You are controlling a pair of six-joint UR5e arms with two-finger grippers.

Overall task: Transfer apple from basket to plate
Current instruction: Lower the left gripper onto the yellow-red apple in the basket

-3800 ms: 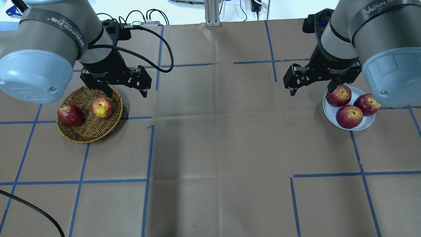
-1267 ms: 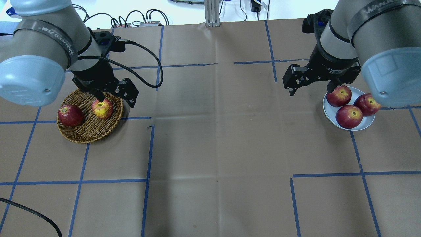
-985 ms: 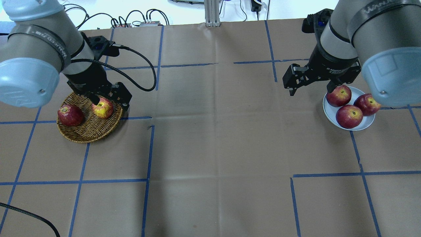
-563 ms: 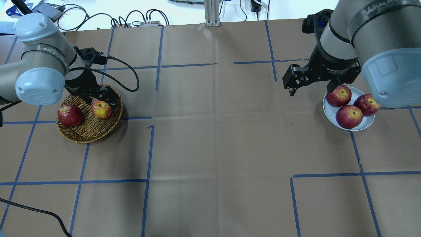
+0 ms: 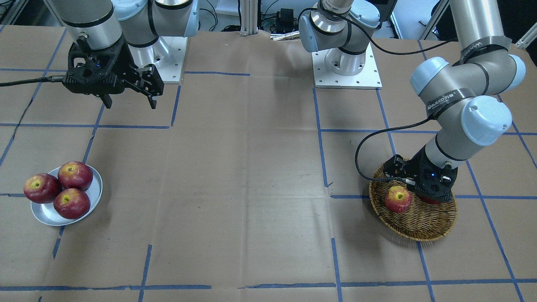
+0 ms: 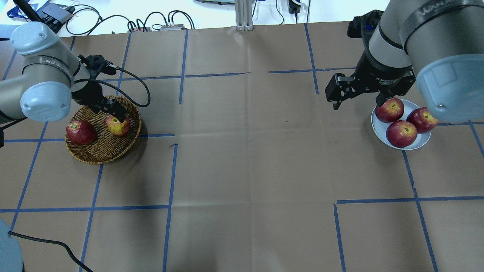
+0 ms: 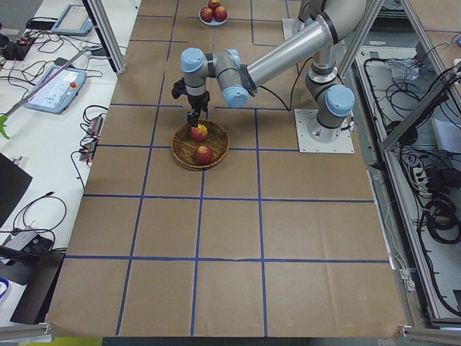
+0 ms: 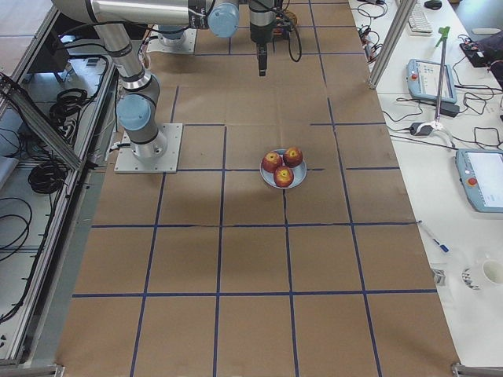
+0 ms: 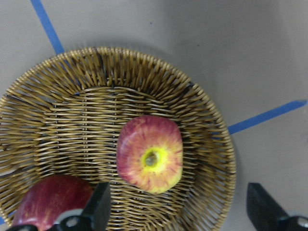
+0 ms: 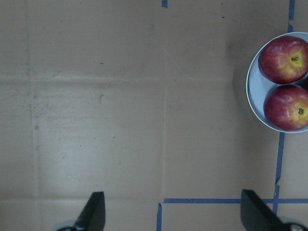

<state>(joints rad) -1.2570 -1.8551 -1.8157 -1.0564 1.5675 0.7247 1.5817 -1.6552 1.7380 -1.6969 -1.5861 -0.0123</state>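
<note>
As the left jaws hang wide over the apple [image 9: 150, 155] in the basket [image 9: 62, 120], the reach seems in hand; lowering and closing come next. Right jaws gape too.

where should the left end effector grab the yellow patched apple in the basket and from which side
Grip the round red apple with the yellow stem patch across its widest girth, from straight above. Its stem hollow faces up, the rim of the shallow wicker basket likely hinders side approaches, and the darker red apple lies apart, leaving finger room.
</note>
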